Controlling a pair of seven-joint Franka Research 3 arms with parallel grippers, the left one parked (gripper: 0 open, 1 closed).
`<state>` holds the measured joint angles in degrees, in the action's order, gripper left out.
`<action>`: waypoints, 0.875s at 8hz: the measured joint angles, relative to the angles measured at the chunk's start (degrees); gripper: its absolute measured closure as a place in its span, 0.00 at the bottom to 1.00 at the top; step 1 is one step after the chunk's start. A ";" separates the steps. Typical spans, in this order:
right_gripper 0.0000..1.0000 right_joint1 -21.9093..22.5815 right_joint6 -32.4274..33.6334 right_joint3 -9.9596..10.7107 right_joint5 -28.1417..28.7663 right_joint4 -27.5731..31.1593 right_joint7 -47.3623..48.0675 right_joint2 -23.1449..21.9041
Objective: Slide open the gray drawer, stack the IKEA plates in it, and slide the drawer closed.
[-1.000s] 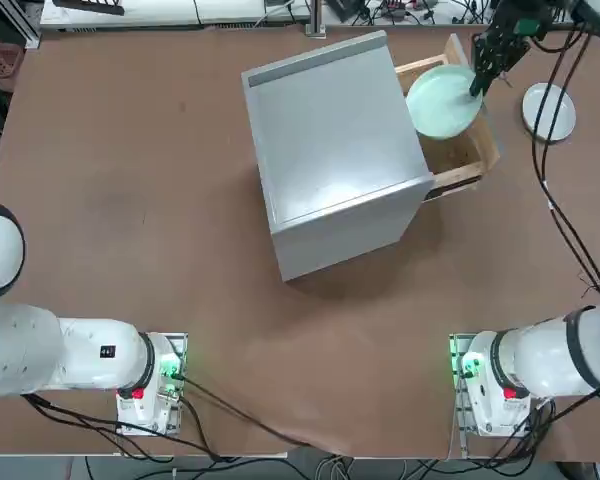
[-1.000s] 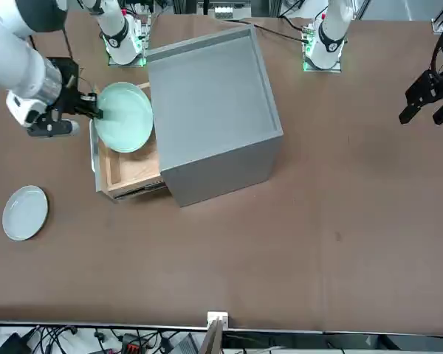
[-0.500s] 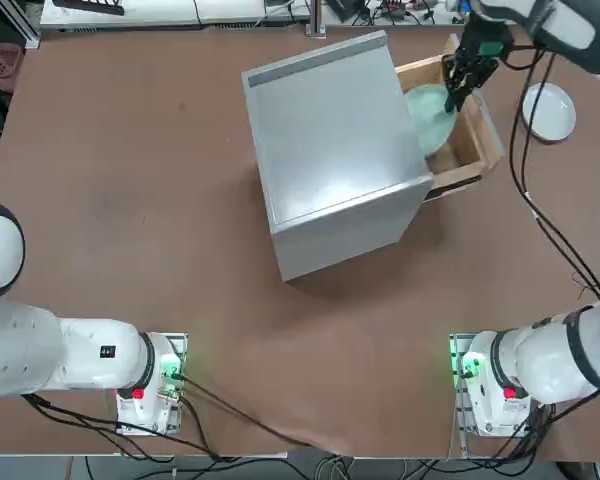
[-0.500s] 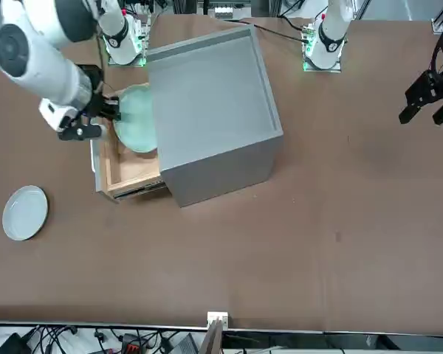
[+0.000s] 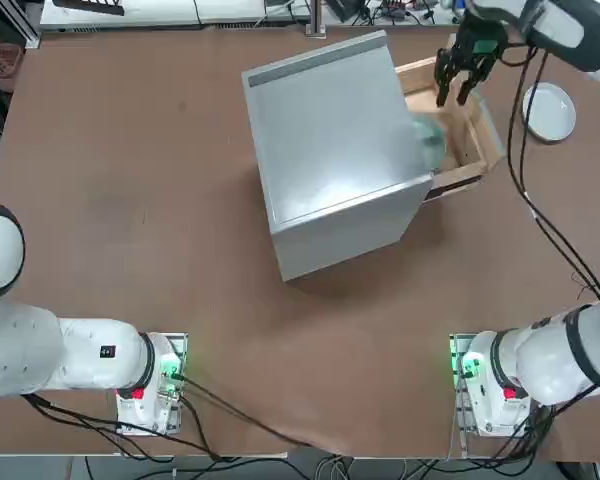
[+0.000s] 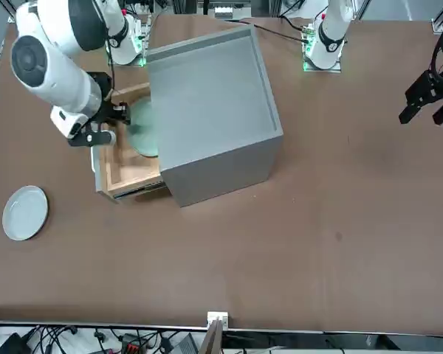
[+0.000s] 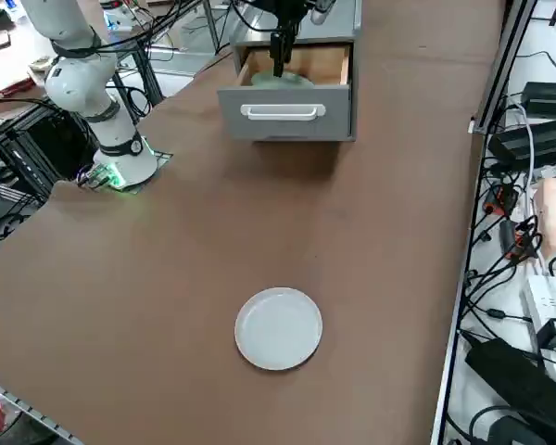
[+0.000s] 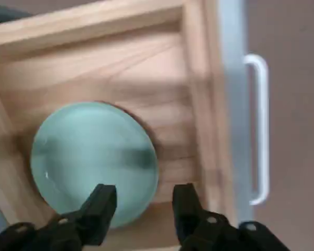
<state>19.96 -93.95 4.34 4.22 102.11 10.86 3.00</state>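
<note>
The gray drawer (image 5: 467,130) stands pulled out of the cabinet (image 5: 330,150) on the brown surface (image 5: 130,200). From overhead, only a sliver of the mint plate (image 5: 430,135) shows in it, at the cabinet's edge; the rest is hidden under the cabinet top. The wrist view shows the plate (image 8: 94,162) whole, lying flat on the drawer's wooden floor toward a back corner, away from the gray front panel and its metal handle (image 8: 259,128).

The right end effector (image 5: 457,85) hovers above the drawer's far side. In the wrist view its two black fingers (image 8: 102,206) stand apart with empty space between them, one over the plate's rim and the other just off it; nothing is gripped. Whether a fingertip touches the plate cannot be told. The front view shows the end effector (image 6: 107,125) beside the cabinet, over the drawer, with the mint plate (image 6: 142,133) partly visible behind it.

The white plate (image 5: 549,110) sits on the surface, well apart from the drawer, on the side away from the cabinet. The side view places it (image 7: 279,328) in the foreground, with the drawer front (image 7: 284,111) facing it and the end effector (image 7: 280,51) reaching down into the open box.
</note>
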 joint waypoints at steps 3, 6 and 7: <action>0.00 -6.79 4.88 1.04 -8.51 -7.00 -7.34 -0.65; 0.00 -20.89 0.97 1.58 -11.35 -7.03 -13.15 2.38; 0.00 -25.70 -3.02 1.68 -11.41 -6.69 -13.64 5.07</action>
<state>-5.74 -96.97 6.03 -7.18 95.42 -2.78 8.06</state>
